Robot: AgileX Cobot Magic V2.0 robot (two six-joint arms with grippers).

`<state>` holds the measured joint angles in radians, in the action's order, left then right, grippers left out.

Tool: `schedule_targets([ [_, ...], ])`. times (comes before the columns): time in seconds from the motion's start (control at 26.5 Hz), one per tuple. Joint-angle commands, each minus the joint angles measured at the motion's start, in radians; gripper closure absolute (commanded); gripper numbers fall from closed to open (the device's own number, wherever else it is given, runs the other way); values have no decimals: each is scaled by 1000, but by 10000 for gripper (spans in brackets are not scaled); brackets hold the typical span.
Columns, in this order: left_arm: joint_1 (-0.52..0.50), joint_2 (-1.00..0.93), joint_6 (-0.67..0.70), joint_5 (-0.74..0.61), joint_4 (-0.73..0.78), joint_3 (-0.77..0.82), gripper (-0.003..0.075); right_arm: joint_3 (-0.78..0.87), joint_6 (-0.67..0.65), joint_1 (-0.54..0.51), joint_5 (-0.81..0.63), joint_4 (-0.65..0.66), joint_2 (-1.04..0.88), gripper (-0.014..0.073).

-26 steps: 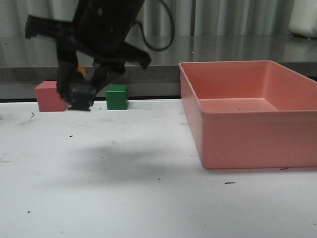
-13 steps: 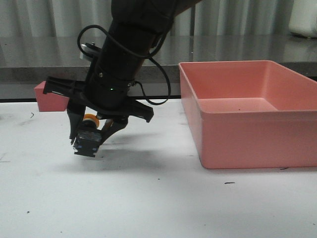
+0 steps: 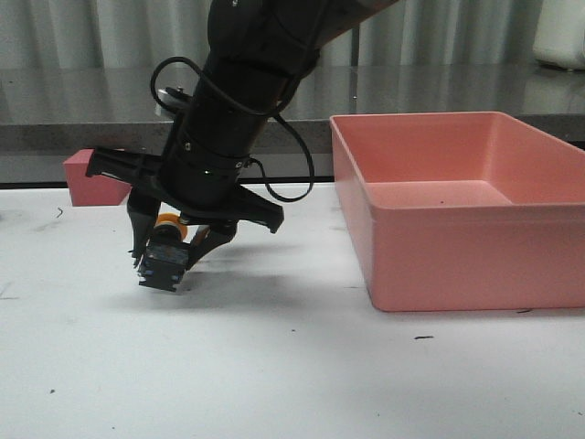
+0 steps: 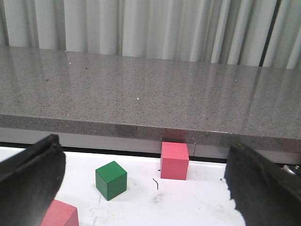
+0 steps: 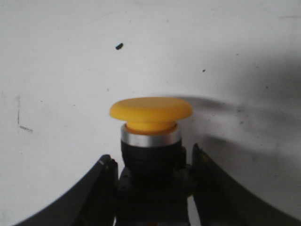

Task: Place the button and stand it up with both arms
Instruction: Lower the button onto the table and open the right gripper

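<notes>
My right gripper reaches in from above, left of the table's middle. It is shut on the button, which is tilted with its base low over the white table, at or just above the surface. In the right wrist view the yellow cap, silver collar and black body stand between the fingers, and the gripper holds the body. My left gripper is open and empty, its dark fingers wide apart. It does not show in the front view.
A large pink bin stands at the right. A pink cube sits at the back left, partly behind the arm. The left wrist view shows a green cube, a pink cube by the grey ledge, and another pink cube.
My right arm has come almost straight down with the button, from well above the table to just over it. It now hides the green cube in the front view.
</notes>
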<state>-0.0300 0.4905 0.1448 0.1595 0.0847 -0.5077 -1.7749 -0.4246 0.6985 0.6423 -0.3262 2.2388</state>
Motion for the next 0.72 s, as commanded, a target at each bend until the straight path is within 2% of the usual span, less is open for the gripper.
schedule_targets([
  [0.0, 0, 9, 8, -81, 2, -34, 60, -32, -2, -11, -29, -20, -57, 396],
  [0.15, 0, 9, 8, -81, 2, -34, 60, -32, -2, -12, -27, -20, -57, 379],
  [0.38, 0, 9, 8, -81, 2, -34, 60, -32, -2, -12, -9, -20, -51, 277],
  [0.68, 0, 9, 8, -81, 2, -34, 60, -32, -2, -12, 7, -20, -46, 182],
])
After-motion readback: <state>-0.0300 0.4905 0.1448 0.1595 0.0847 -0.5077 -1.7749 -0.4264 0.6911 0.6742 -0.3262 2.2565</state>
